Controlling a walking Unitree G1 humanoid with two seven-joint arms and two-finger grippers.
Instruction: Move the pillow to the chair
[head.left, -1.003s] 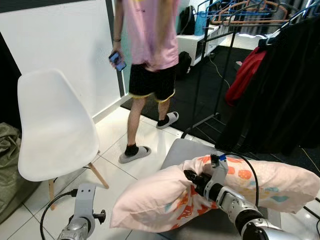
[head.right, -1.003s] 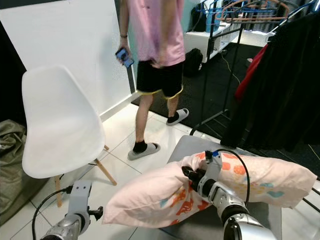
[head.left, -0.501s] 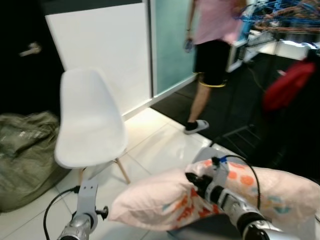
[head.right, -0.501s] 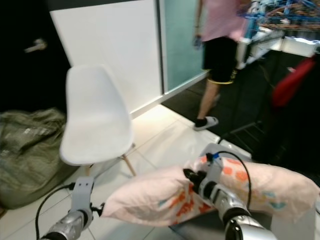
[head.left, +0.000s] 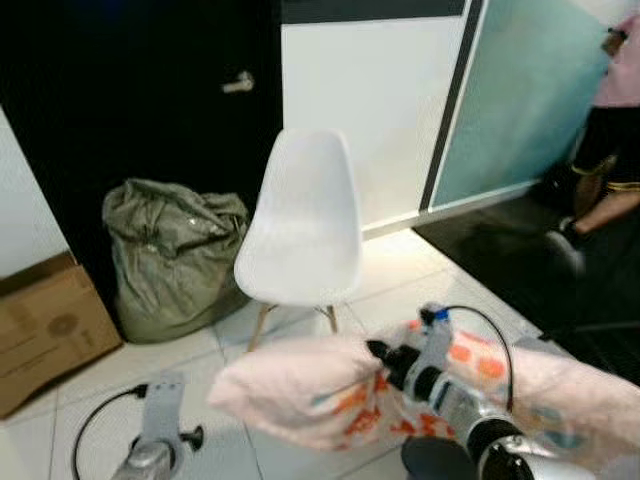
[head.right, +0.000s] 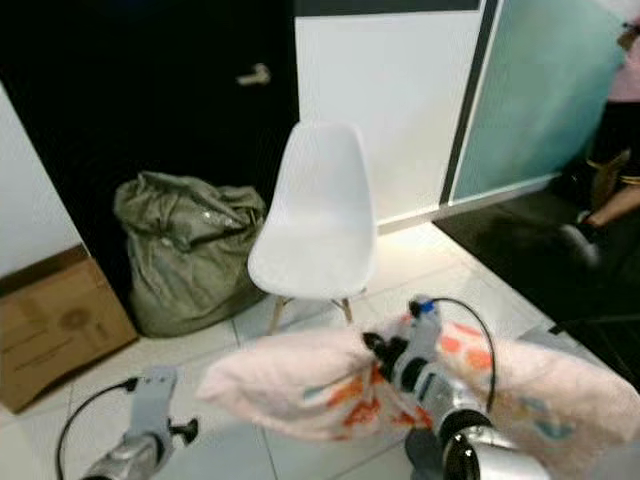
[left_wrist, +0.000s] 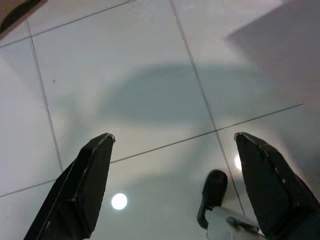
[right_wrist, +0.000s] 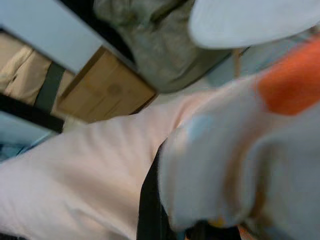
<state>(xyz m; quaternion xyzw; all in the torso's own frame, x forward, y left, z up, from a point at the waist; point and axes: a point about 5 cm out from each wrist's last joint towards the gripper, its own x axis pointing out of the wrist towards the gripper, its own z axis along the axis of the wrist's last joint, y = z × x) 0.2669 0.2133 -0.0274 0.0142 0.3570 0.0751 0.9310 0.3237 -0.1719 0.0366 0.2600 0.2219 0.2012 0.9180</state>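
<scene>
A pale pink pillow with orange and teal prints hangs in front of me, low in the eye views. My right gripper is shut on its middle, fingers buried in the fabric; the pillow fills the right wrist view. The white shell chair with wooden legs stands straight ahead against the white wall, its seat bare. My left gripper hangs open over the tiled floor, holding nothing, and the left arm is low at the left.
A grey-green sack slumps left of the chair by a black door. A cardboard box sits at far left. A person stands at the right edge on dark flooring. White floor tiles lie before the chair.
The camera has swung left: the chair now sits centre, the sack, door and box have come into sight, and the person has slid to the right edge. The pillow stays gripped.
</scene>
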